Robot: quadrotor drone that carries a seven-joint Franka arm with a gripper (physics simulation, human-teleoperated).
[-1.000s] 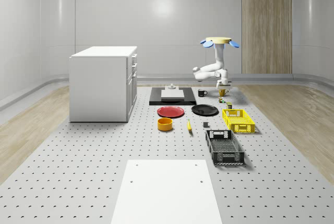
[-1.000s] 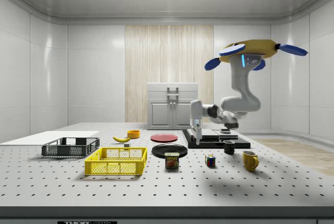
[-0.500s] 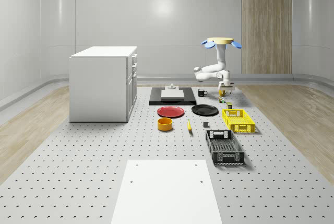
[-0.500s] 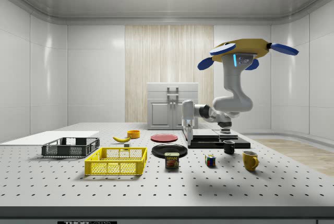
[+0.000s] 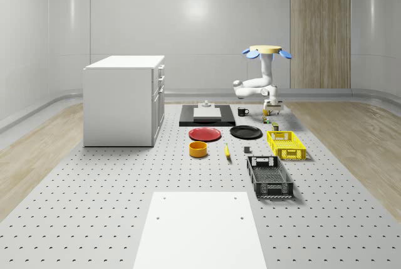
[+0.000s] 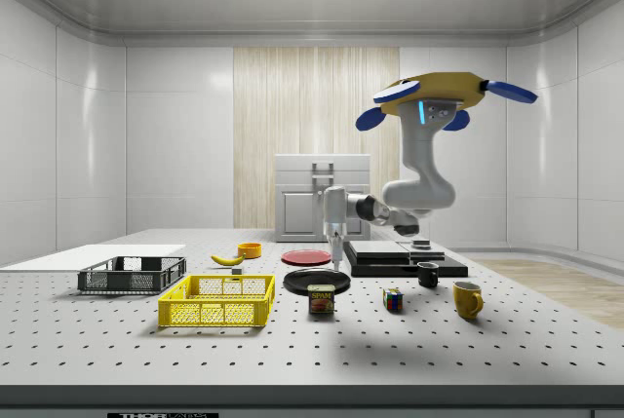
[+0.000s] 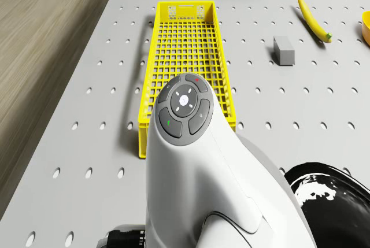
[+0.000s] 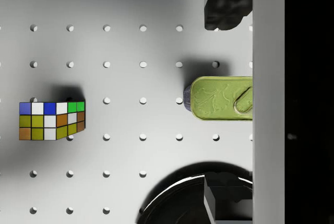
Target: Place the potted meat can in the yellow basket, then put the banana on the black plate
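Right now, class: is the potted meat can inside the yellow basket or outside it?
Outside. In the side view the potted meat can stands on the table beside the yellow basket, whose mesh floor looks bare in the drone view.

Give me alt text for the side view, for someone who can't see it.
A drone hovers over a perforated table, its arm bent down so the end effector hangs just above the potted meat can. The yellow basket sits to the can's left, with the black plate and banana farther back.
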